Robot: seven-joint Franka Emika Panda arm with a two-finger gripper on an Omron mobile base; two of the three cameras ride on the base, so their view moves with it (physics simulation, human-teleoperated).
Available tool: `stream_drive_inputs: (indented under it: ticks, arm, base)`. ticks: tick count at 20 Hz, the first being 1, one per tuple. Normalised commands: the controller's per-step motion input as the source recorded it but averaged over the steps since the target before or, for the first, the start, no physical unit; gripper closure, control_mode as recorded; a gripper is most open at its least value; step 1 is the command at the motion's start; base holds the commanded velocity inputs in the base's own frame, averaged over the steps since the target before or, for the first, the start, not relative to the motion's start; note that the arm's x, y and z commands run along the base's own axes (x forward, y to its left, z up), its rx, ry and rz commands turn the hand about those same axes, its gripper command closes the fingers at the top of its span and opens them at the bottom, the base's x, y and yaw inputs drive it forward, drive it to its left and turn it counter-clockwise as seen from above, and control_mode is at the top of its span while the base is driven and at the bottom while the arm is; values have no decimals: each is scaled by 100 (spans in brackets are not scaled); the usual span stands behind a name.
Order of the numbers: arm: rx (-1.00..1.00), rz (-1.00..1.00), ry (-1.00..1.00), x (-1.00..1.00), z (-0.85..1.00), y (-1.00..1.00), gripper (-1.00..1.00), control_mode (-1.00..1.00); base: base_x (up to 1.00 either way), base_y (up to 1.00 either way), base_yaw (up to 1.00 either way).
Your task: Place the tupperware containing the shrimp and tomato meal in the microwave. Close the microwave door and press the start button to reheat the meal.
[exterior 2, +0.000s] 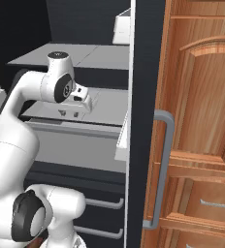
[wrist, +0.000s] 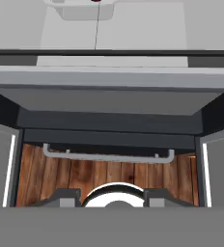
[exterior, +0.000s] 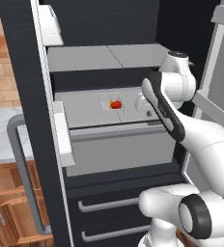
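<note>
The tupperware (exterior: 115, 104) is a shallow clear container on a grey fridge shelf (exterior: 85, 113), with a red tomato piece (exterior: 116, 104) inside. I cannot make out the shrimp. In the hand view the tupperware (wrist: 87, 9) lies at the top edge, far from the fingertips. My gripper (exterior: 147, 112) hangs open over the shelf's front, to the right of the container and apart from it, with nothing between its fingers (exterior 2: 76, 115). The open gripper (wrist: 111, 200) also shows in the hand view. The microwave and its door are out of view.
The tall dark fridge door (exterior: 22, 96) stands open on the left with a grey bar handle (exterior: 23, 169). Another shelf (exterior: 104, 57) sits above, and drawers with handles (exterior: 115, 205) lie below. Wooden cabinets (exterior 2: 201, 121) rise on the right.
</note>
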Motion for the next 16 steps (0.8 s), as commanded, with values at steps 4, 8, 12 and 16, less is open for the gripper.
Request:
stream_drive_inputs:
  ticks: [4, 8, 12, 16]
  arm:
    - [0, -4, -2, 0, 0, 9, -100, -100]
    - [0, -11, -15, 0, -14, 17, -100, -100]
    - [3, -14, -24, 0, -16, 17, -100, -100]
    - [9, -16, -27, 0, -15, 9, -100, -100]
  base:
    - [0, 0, 0]
    - [0, 0, 0]
    - [0, 0, 0]
    - [0, 0, 0]
